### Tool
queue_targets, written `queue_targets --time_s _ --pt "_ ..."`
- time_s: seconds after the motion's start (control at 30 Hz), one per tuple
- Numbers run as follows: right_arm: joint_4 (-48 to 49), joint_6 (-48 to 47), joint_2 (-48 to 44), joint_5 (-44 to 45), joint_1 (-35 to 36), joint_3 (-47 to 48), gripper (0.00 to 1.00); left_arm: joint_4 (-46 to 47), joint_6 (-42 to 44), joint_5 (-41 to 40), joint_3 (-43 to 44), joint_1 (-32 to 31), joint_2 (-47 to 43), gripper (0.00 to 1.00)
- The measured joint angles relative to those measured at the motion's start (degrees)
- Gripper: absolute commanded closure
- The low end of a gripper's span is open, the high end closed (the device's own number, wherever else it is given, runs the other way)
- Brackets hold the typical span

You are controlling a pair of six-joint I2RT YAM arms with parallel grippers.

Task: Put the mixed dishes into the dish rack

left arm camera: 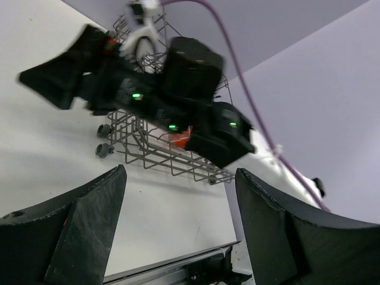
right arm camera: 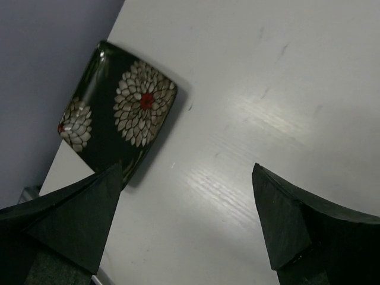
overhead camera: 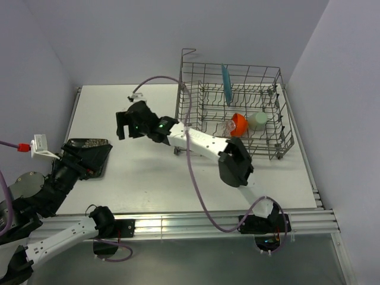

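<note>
Black right pincer [right arm camera: 184,172] spread wide, empty, over white bench [right arm camera: 285,89]. Upper left of its view: black square plate [right arm camera: 119,113], white flowers, flat at bench edge; violet-grey wall [right arm camera: 35,59] beyond. Left pincer [left arm camera: 179,172] also agape, nothing held. Right arm [left arm camera: 190,65] crosses its view and hides part of dish rack [left arm camera: 142,151]. Top view, upper right: teal plate [overhead camera: 225,84] upright in rack; orange-red bowl [overhead camera: 238,123], clear glass [overhead camera: 229,126] just beside, pale green cup [overhead camera: 258,120] right of bowl.
</note>
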Motion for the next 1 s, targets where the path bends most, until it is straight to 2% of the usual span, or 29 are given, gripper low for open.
queue_targets --time_s 0.13,0.53,0.8,0.87,1.0 --pt "-0.5 2.6 9.0 -4.5 1.6 7.3 0.07 0.3 0.2 0.6 0.6 0.0 0.0 0.20" --pt "7.1 10.0 19.3 -17.5 2.9 11.3 0.23 0.8 0.7 1.9 1.3 0.0 0.0 0.20" --pt "11.6 14.1 27.5 -20.7 4.5 15.8 0.28 0.9 0.3 3.1 1.2 0.0 0.0 0.20" --pt "12.3 14.8 29.1 -21.0 5.0 16.4 0.35 0.9 -0.3 3.2 1.1 0.0 0.0 0.20" --pt "13.3 16.6 31.5 -21.2 5.6 18.0 0.39 0.9 -0.9 3.6 0.4 0.0 0.0 0.20"
